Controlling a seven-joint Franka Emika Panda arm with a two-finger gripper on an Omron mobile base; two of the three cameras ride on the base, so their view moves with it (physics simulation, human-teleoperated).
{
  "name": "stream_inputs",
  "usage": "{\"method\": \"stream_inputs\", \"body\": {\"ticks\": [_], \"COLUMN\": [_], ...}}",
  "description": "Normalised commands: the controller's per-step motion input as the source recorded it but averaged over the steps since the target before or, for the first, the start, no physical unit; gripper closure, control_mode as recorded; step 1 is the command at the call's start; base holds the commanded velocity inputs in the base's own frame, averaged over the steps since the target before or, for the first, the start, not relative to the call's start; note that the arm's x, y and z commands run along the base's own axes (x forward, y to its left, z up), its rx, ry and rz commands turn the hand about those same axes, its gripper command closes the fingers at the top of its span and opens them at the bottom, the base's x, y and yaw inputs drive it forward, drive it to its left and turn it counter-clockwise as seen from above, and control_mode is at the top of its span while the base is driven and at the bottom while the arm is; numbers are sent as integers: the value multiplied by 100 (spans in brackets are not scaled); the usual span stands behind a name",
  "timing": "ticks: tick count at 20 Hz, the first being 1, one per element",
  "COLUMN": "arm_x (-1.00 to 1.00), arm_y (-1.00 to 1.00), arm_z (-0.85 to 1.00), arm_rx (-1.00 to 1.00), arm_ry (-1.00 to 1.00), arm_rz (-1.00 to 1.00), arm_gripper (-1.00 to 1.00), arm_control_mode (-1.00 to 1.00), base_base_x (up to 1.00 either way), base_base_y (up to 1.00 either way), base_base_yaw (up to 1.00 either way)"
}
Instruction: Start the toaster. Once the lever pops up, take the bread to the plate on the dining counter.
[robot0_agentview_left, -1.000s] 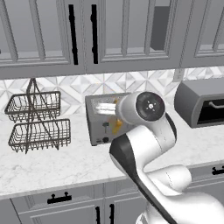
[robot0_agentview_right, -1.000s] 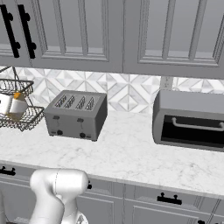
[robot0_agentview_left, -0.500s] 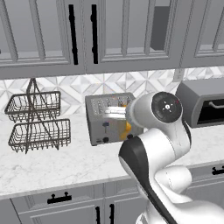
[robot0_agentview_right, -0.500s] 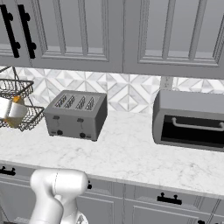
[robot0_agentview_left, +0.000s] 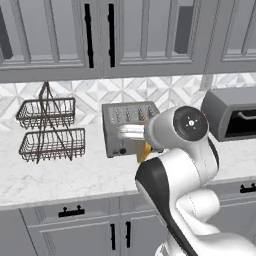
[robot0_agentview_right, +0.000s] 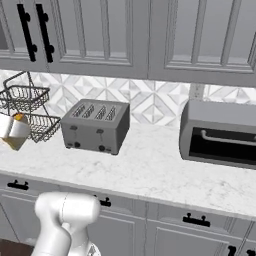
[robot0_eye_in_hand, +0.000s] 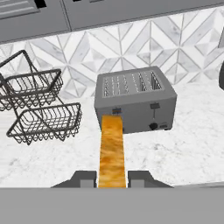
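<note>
A two-tier wire basket (robot0_agentview_left: 47, 132) and grey toaster oven (robot0_agentview_right: 220, 134) stand on the marble worktop (robot0_agentview_right: 160, 172).

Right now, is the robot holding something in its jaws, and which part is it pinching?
Yes. The gripper holds the thin golden-tan slice of bread by its near edge, jaws on both flat faces; the rest sticks out toward the boxy grey metal toaster.

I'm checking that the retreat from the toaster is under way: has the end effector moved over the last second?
Yes. In the right base view the end effector with the bread has shifted slightly lower, still in front of the wire basket rack.
</note>
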Motion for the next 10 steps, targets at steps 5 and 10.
{"method": "stream_inputs", "body": {"ticks": [5,10], "arm_x": [0,0], "arm_y": [0,0], "arm_z": [0,0], "arm_rx": [0,0], "arm_ry": [0,0], "arm_rz": [0,0], "arm_gripper": [100,100], "arm_control_mode": [100,100], "base_base_x": [-70,-40], "base_base_y": [-6,0], "base_base_yaw": [70,99]}}
